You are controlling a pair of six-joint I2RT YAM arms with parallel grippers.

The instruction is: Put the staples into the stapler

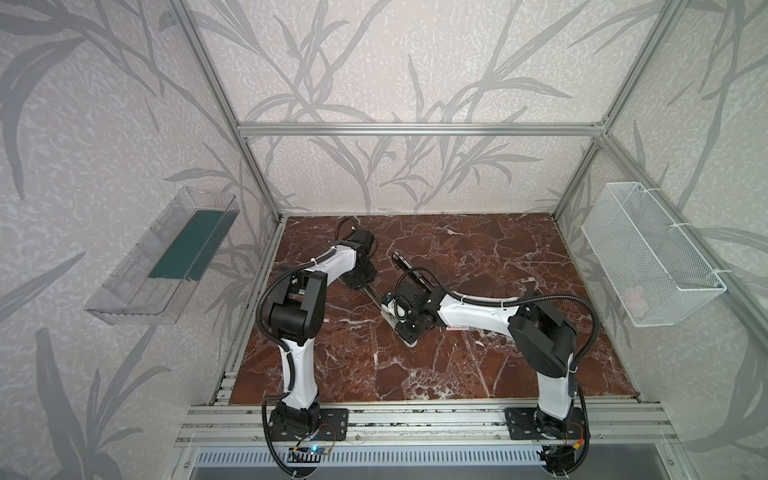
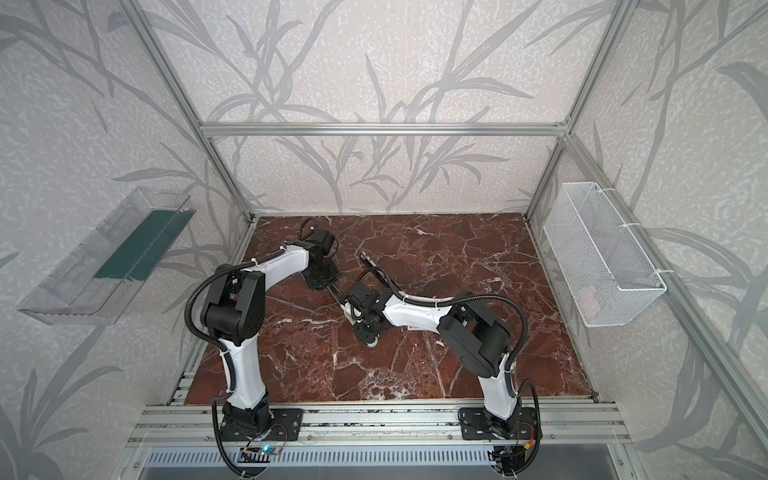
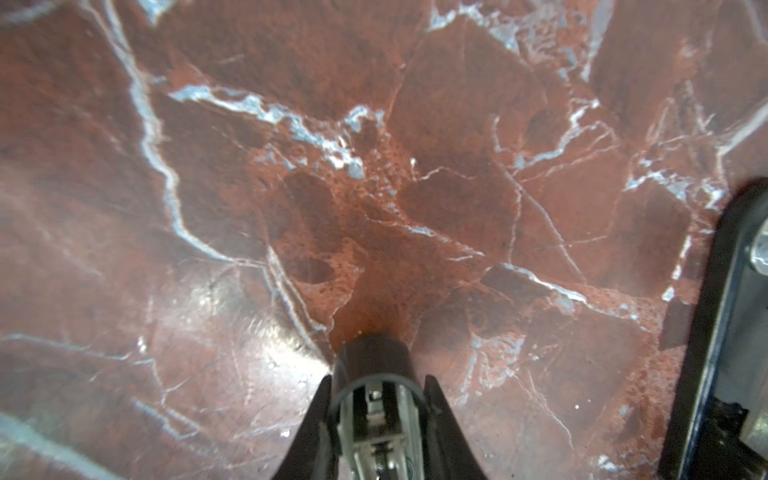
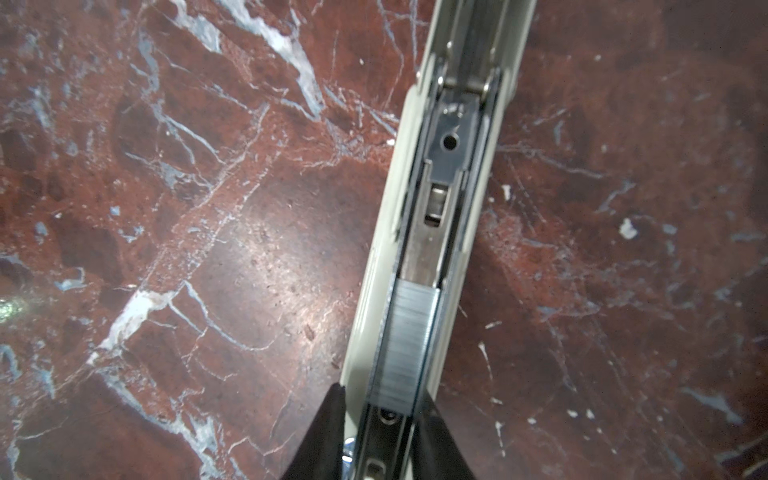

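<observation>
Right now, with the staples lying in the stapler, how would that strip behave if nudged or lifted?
The staples sit between the rail walls of the stapler, so a nudge would probably slide them lengthwise, not sideways. Fine cross-lines suggest many thin pieces joined, so bending may snap the strip. Small, smooth metal: likely light and slippery.

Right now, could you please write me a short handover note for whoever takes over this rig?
The left gripper is shut on the stapler, at the black tip of its folded-back top arm.
The right gripper is shut across its pale body.
The staples, one strip, lie in the open metal rail; the stapler lies flat on the table, with a black stapler apart beside it.
Done: strip in the rail. To do, likely: swing the top arm shut.
</observation>
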